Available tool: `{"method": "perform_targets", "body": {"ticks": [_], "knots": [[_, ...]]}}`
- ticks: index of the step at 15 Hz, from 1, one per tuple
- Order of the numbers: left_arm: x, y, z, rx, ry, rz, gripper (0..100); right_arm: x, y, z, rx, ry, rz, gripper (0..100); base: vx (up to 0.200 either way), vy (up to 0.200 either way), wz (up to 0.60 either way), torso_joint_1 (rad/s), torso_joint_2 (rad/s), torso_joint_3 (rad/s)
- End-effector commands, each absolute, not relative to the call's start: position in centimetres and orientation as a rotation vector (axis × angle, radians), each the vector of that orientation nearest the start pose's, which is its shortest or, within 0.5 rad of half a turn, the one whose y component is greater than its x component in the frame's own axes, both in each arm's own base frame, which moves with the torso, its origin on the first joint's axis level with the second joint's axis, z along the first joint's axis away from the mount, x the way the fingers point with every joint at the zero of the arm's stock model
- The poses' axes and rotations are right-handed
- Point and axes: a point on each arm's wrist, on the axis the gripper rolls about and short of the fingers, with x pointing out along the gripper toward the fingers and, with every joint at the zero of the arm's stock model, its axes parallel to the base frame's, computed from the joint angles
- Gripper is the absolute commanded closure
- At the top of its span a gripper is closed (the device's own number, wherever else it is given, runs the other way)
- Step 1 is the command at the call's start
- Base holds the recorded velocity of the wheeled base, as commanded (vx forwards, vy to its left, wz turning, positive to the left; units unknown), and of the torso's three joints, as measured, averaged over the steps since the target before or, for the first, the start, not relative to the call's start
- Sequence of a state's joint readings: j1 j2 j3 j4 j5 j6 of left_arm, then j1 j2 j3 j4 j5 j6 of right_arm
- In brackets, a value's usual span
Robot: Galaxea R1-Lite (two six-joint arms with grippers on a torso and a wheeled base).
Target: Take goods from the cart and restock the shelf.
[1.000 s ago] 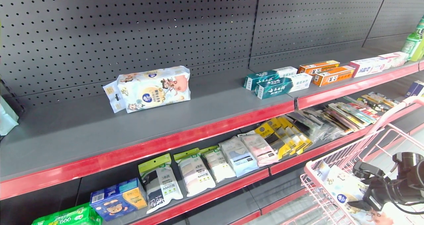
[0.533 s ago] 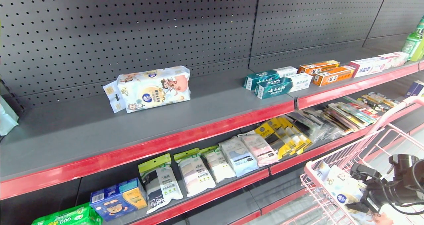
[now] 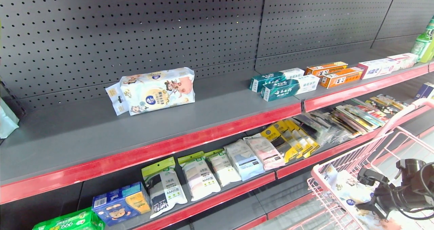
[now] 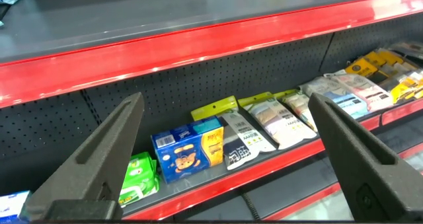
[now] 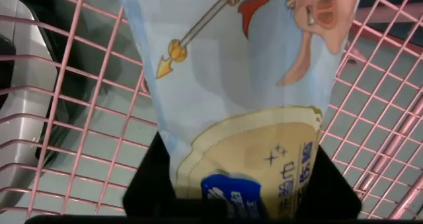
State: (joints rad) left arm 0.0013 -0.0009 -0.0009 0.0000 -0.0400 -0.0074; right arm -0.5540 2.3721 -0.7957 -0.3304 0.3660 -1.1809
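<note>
A long grey shelf [image 3: 84, 135] with a red front edge runs across a shop aisle, backed by dark pegboard [image 3: 135, 26]. A lower shelf [image 3: 217, 197] beneath it holds a row of flat packets [image 3: 237, 159], with a blue box [image 3: 120, 203] towards its left end. A pink wire cart [image 3: 352, 151] stands at the right, in front of the shelving.

One shelf pack [image 3: 154, 89] lies on its side near the pegboard, well apart from the boxes [image 3: 288, 82] lined up farther right. It is a soft white wrapper printed with cartoon figures and a round cream label bearing a small blue badge. A green bottle [image 3: 422, 40] stands at the far right end.

The cart pack [image 5: 244, 85], with the same print, lies inside the cart against its mesh. The right gripper [image 5: 241, 164] is clamped on it, one finger on each side, and the wrapper narrows between them.

The left gripper [image 4: 226, 100] is spread wide with nothing in it, facing the lower shelf.
</note>
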Motion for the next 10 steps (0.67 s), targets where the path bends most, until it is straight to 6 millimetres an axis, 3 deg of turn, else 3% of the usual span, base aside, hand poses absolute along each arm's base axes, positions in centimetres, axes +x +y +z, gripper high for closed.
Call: {"method": "perform_targets", "body": {"ticks": [1, 4, 6, 10], "knots": [[-2.3, -0.1, 7.6, -0.008, -0.001, -0.038, 0, 27.8, -16.3, -6.2, -0.495, 1.014, 0.486, 100, 0.000, 0.000, 0.00, 0.000, 0.00, 0.000], [-2.3, -0.1, 7.5, -0.008, 0.000, -0.038, 0, 26.8, -16.7, -4.4, -0.490, 0.988, 0.451, 100, 0.000, 0.000, 0.00, 0.000, 0.00, 0.000], [-2.3, -0.1, 7.5, -0.008, 0.000, -0.038, 0, 25.4, -16.6, -1.6, -0.492, 0.958, 0.396, 100, 0.000, 0.000, 0.00, 0.000, 0.00, 0.000], [-2.3, -0.1, 7.5, -0.009, 0.000, -0.038, 0, 24.7, -16.6, 3.0, -0.524, 0.838, 0.319, 100, 0.000, 0.000, 0.00, 0.000, 0.00, 0.000]]}}
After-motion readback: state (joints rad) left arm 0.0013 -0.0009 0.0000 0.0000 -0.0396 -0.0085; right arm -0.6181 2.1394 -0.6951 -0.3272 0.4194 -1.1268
